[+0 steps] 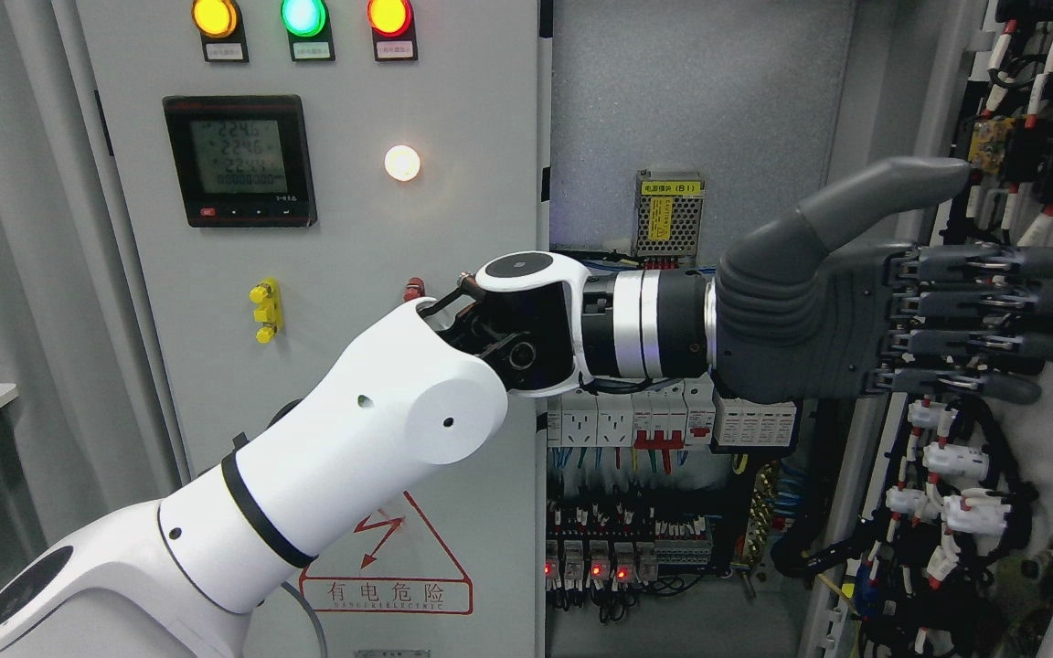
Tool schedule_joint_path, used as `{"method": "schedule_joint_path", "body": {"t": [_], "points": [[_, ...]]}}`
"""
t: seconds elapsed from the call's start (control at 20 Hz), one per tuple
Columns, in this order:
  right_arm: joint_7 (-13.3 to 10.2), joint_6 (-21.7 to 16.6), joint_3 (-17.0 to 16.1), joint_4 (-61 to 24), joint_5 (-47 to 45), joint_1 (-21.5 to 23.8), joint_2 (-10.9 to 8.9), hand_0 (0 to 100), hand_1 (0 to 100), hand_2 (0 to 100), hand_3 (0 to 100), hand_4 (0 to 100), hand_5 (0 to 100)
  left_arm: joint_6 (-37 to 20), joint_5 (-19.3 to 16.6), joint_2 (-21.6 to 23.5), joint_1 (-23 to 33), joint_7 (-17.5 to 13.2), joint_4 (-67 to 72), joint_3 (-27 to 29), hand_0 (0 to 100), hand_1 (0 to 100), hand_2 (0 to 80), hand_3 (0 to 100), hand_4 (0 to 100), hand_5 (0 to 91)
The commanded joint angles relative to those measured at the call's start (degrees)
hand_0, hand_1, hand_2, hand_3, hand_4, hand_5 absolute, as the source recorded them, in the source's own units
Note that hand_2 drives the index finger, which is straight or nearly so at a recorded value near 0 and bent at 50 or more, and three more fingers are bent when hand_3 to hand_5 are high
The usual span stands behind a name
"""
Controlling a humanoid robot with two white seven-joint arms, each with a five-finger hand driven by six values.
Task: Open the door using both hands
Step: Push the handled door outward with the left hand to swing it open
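Reaching in from your lower left, the white left arm [325, 475] crosses the closed left door [325, 228] and ends in the left robot hand [865, 311], held flat with fingers [993, 320] straight and apart, thumb raised, gripping nothing. You see the fingers pointing at the right door [1020, 274], which stands swung open at the picture's right with its wired inner face showing. Behind the hand lies the open cabinet interior [673, 457] with breakers and a power supply [670, 212]. Farther left, three indicator lamps [303, 18] and a meter [239, 160] sit on the closed door.
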Motion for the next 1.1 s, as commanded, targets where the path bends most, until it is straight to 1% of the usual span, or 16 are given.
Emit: {"method": "schedule_joint_path", "body": {"t": [0.0,0.25,0.75,1.05], "points": [[0.0,0.0,0.0,0.0,0.9,-0.5,-0.09,22,0,0,0,0,0,-0.1,-0.2,-2.4,-0.5,0.9,0.1,-0.9,30,0,2.7,3,4,0.0],[0.0,0.0,0.0,0.0,0.9,-0.5,-0.09,22,0,0,0,0,0,-0.2,-0.1,-2.4,-0.8,1.4,0.0,-1.3,30,0,2.7,3,4,0.0],[0.0,0.0,0.0,0.0,0.9,-0.5,-0.09,22,0,0,0,0,0,-0.9,0.5,-2.4,-1.2,1.3,-0.2,-2.8,30,0,2.7,3,4,0.0],[0.0,0.0,0.0,0.0,0.9,-0.5,-0.09,22,0,0,0,0,0,-1.4,0.0,-2.4,-0.5,1.8,-2.1,-2.2,30,0,2.7,3,4,0.0]]}}
